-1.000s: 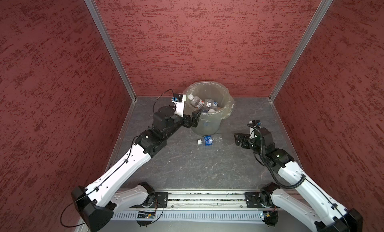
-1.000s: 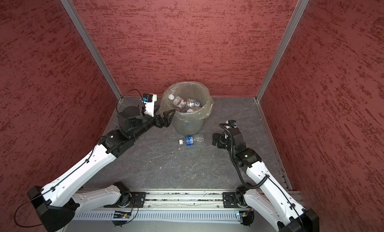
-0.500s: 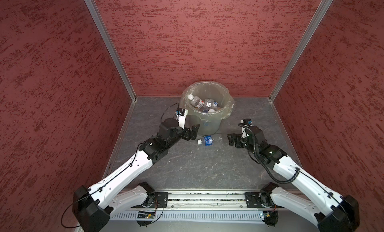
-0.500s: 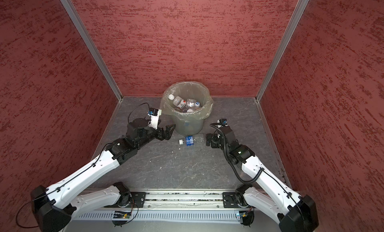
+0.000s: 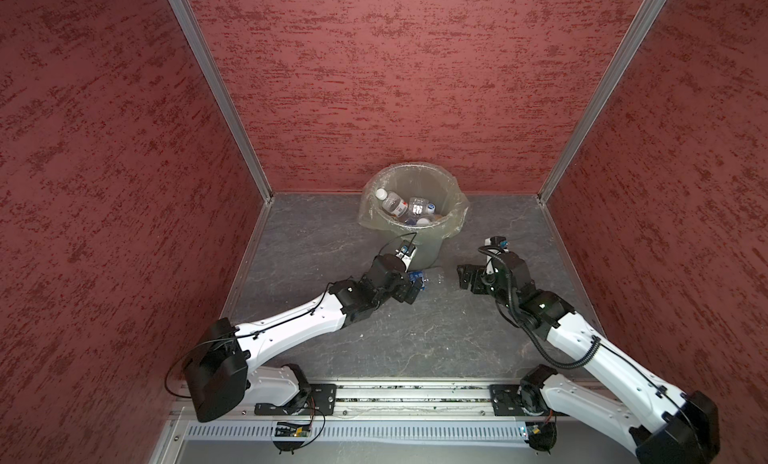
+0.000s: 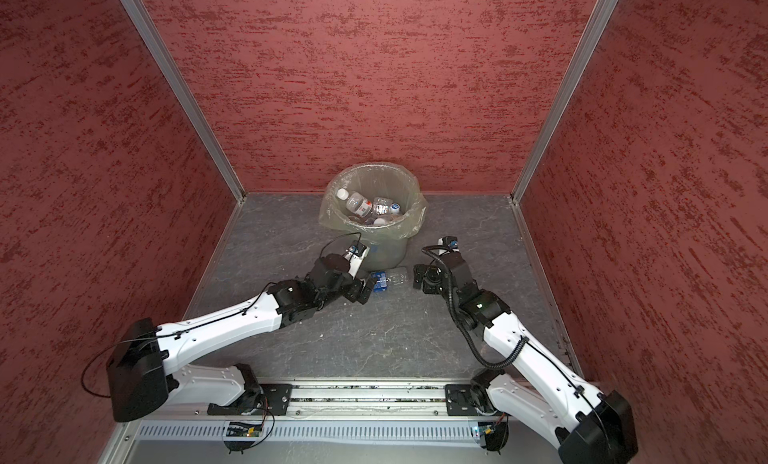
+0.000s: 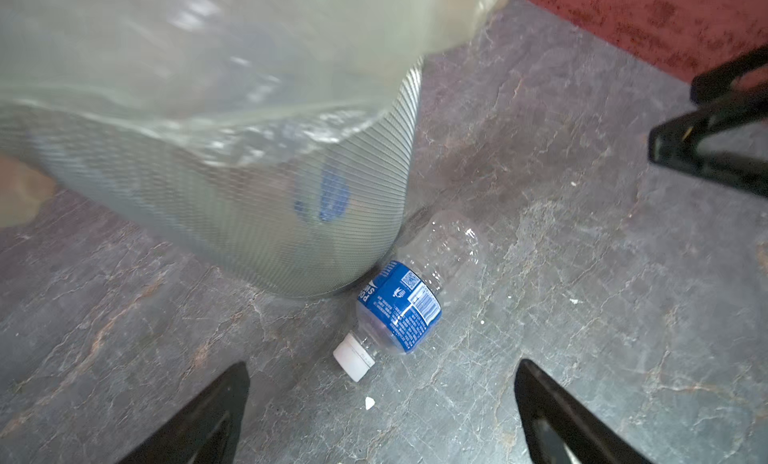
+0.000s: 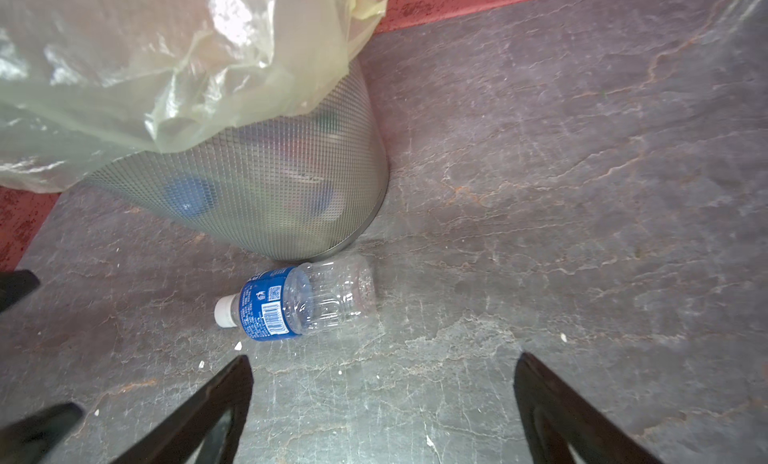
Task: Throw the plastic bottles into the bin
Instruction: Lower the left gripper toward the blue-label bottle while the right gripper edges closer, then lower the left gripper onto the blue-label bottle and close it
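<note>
Bottle (image 7: 399, 308) between left hand (image 7: 382, 365), right hand (image 8: 384, 358), both spread wide, empty

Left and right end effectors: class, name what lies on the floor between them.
A blue-labelled plastic bottle on its side, beside the bin, seen in both top views.

One bin (image 5: 429, 246) stands at twelve o'clock on the floor (image 5: 332, 241), and one loose bottle (image 6: 388, 279) lies at the bin's six o'clock. Inside the bin are perhaps five bottles (image 5: 395, 206), the heap too jumbled to count surely. There are two grippers: the left gripper (image 7: 382, 365) and the right gripper (image 8: 383, 358).
</note>
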